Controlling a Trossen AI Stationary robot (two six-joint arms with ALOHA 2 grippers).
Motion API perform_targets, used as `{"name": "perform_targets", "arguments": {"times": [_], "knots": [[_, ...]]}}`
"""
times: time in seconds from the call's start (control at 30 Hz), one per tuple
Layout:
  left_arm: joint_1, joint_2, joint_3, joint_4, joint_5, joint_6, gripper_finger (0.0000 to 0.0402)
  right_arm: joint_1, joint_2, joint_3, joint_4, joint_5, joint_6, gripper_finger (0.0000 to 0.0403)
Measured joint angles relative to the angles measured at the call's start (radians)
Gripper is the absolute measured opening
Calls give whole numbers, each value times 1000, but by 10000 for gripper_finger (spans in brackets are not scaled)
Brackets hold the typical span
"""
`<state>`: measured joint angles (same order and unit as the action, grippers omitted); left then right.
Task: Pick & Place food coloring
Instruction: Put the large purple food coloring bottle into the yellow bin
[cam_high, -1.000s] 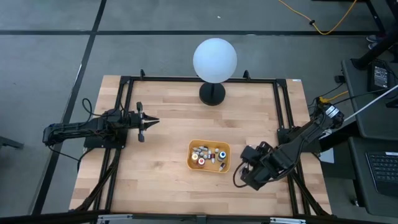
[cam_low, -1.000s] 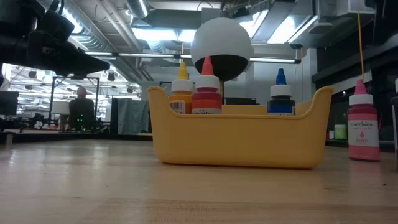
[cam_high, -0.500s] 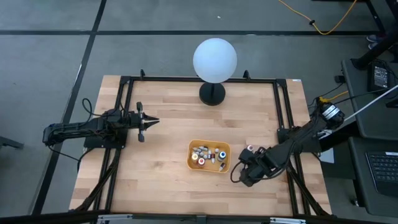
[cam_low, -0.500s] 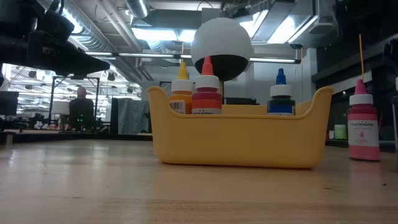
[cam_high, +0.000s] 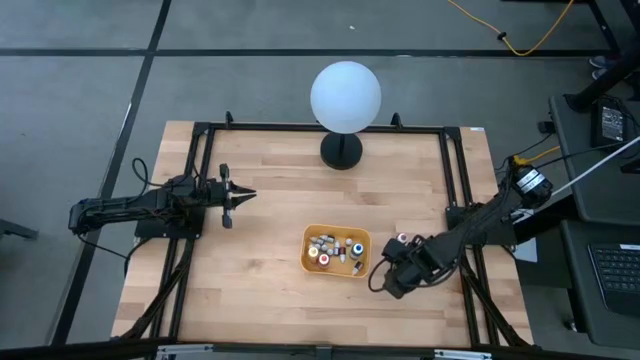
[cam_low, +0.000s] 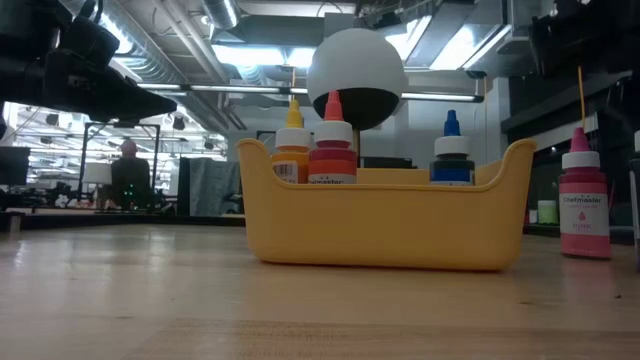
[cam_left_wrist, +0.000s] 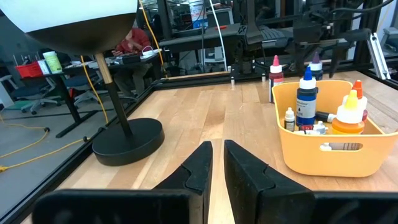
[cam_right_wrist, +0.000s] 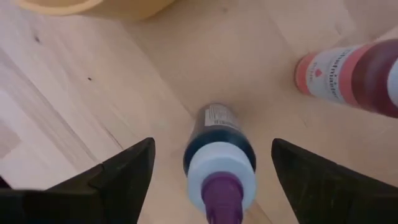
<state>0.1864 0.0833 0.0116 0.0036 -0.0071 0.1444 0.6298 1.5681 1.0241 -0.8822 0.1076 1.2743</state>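
The food coloring bottles mostly stand in a yellow bin (cam_high: 337, 252) (cam_low: 385, 215), among them an orange (cam_low: 291, 150), a red (cam_low: 332, 150) and a blue one (cam_low: 452, 155). Two more stand upright on the table right of the bin: a pink bottle (cam_high: 402, 240) (cam_low: 584, 195) and a purple-capped bottle (cam_right_wrist: 219, 162). My right gripper (cam_high: 385, 280) (cam_right_wrist: 212, 142) points down over the purple-capped bottle, open, one finger on each side with a gap to both. My left gripper (cam_high: 235, 195) (cam_left_wrist: 214, 168) waits shut at the table's left, pointing level.
A white globe lamp (cam_high: 345, 95) on a black base (cam_high: 341, 150) stands at the table's far middle. A black frame (cam_high: 455, 180) runs along the table's edges. Bare wood lies between the bin and the left arm.
My right gripper has come down toward the table beside the bin's right end and shifted slightly toward the bin, staying open. In the high view the pink bottle has come out from under the arm. The bottles and bin have not moved.
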Motion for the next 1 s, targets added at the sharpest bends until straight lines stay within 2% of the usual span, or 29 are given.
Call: {"name": "perform_targets", "arguments": {"times": [0.23,0.57,0.87,1.0], "knots": [[0,0,0,0,0,0,39,0,0,0,-1,22,-2,277],[0,0,0,0,0,0,40,0,0,2,-1,-2,-15,156],[0,0,0,0,0,0,36,0,0,9,-2,-5,-54,153],[0,0,0,0,0,0,40,0,0,64,-1,-5,-104,153]]}}
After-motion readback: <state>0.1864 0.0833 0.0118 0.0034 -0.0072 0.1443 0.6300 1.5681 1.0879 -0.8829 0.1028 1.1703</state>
